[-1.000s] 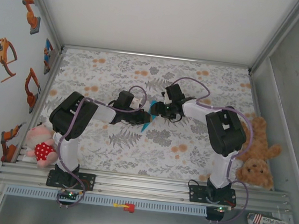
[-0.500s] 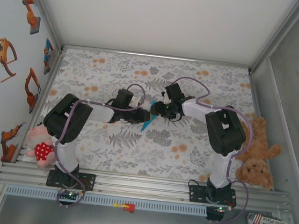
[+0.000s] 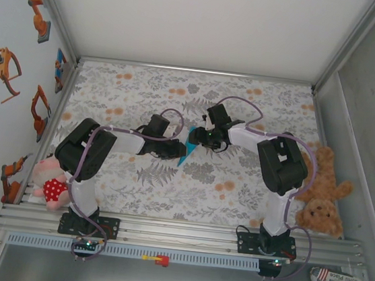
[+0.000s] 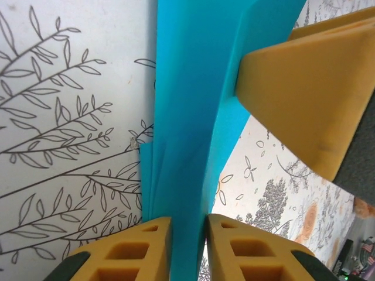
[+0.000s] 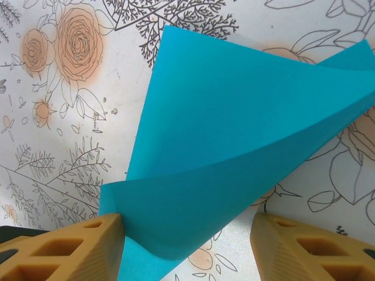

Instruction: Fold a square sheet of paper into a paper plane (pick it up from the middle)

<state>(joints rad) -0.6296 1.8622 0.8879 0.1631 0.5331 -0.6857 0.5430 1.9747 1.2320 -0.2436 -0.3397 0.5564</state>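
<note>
The turquoise sheet of paper [image 3: 185, 151] is folded into a narrow pointed shape and resting on the floral cloth at mid-table. My left gripper [image 4: 188, 234] is slightly open around its folded layers [image 4: 187, 146], both yellow fingers [image 4: 146, 249] beside the blue. My right gripper [image 5: 187, 240] stands open around a curled flap of the paper [image 5: 234, 146]; its left finger [image 5: 76, 249] touches the paper's edge and its right finger stands apart from it. In the top view the left gripper [image 3: 175, 150] and right gripper [image 3: 193, 138] meet at the paper. The right gripper's finger [image 4: 310, 88] rests against the paper's upper edge.
The floral tablecloth [image 3: 236, 187] covers the table inside metal rails. A pink plush toy [image 3: 50, 182] lies at the near left edge and a brown teddy bear [image 3: 320, 193] at the right edge. White walls enclose the back and sides.
The left arm's elbow has swung out to the left and its gripper has turned slightly at the paper. The right arm and the paper have barely moved.
</note>
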